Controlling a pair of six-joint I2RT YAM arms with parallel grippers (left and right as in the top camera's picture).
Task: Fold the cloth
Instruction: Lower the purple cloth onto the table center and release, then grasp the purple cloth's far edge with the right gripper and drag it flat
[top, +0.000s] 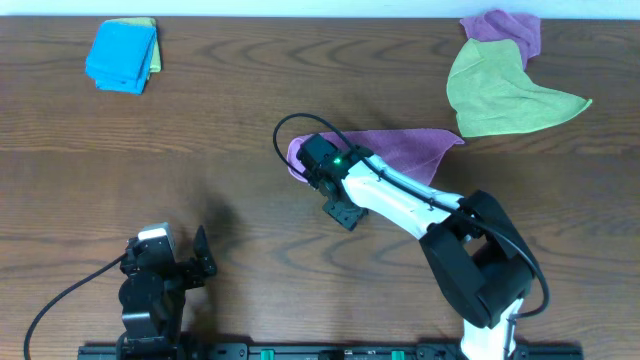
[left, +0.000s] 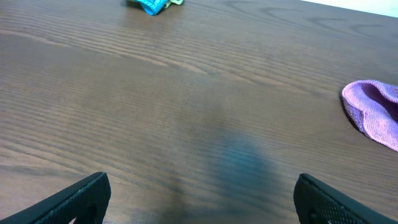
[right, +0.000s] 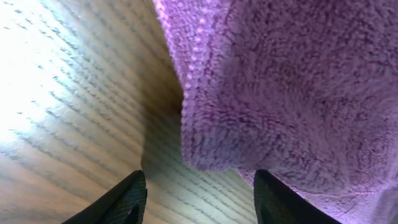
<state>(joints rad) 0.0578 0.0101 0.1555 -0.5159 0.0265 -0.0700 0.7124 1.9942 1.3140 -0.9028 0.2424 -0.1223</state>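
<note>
Revealing cloth hem by right tool, wrist view; hidden overhead

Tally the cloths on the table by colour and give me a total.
Purple: 2, the cloth at centre and a purple cloth at the far right.
Lime-green: 1, the lime-green cloth.
Blue: 1, the blue cloth, folded. A green edge beside it may be another cloth, so it is not counted.
Total: 4

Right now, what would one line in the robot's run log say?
left claw: open, empty, over table | right claw: open, straddling edge of purple cloth | cloth: on table
</note>
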